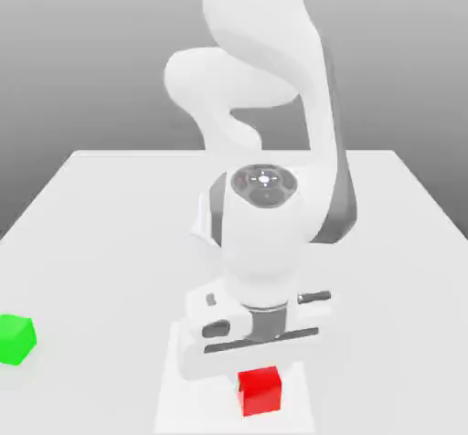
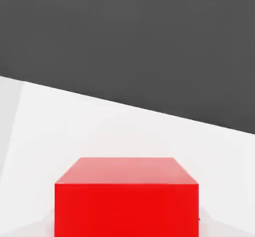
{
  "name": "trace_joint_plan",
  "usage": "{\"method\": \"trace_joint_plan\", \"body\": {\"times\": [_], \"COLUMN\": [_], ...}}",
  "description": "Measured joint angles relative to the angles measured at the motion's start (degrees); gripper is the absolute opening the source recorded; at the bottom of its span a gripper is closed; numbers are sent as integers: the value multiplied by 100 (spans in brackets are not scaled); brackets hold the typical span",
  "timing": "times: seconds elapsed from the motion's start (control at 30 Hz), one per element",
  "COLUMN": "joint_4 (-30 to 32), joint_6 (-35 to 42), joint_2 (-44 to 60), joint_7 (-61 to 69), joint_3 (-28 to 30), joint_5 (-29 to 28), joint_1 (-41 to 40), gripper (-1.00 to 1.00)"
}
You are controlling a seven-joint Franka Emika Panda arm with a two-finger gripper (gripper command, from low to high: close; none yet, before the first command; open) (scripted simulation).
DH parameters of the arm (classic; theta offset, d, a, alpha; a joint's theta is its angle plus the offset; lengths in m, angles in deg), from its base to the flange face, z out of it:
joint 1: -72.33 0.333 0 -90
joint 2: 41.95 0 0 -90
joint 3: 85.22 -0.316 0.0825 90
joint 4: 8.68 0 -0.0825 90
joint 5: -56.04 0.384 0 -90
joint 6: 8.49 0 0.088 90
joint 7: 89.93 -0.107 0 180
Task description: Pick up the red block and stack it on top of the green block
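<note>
Toward the side edge of the table [image 1: 384, 241] at the exterior view's left lies the green block [image 1: 15, 339], the stacking base, well apart from the gripper [image 1: 259, 387]. In the exterior view, the red block [image 1: 260, 391] is located directly below the hand, over the pale rectangular patch [image 1: 175, 415] and away from the table's far edge. The green block lies slightly nearer that far edge than the red block does. The required transfer direction is therefore mainly toward the exterior view's left, with a small component toward the far edge. Judged from this layout, a vertical lift should precede the transfer, and the red block must clear the top face of the green block before lowering. In the hand view, the red block is close to the camera, and its upper edges run square to the hand; no corrective rotation appears necessary for the grasp. Whether the gripper is wide, narrow or closed on the red block cannot be determined. Confirm a secure hold before lifting; an incomplete grip could leave the block behind.
</note>
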Motion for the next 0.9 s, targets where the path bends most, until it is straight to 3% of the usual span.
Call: {"method": "trace_joint_plan", "body": {"times": [0.2, 0.57, 0.7, 0.73, 0.9], "joint_4": [120, -203, -540, -594, -594], "joint_6": [885, 1427, 1128, 977, 977], "joint_2": [-1001, -1165, -427, -199, -199], "joint_7": [-128, -1973, -2172, -2099, -2099], "joint_3": [117, 1896, 2195, 2112, 2112], "joint_5": [20, 475, 1273, 1484, 1484], "joint_1": [-91, -1526, -2214, -2371, -2371], "gripper": [-100, -100, -100, 100, 100]}}
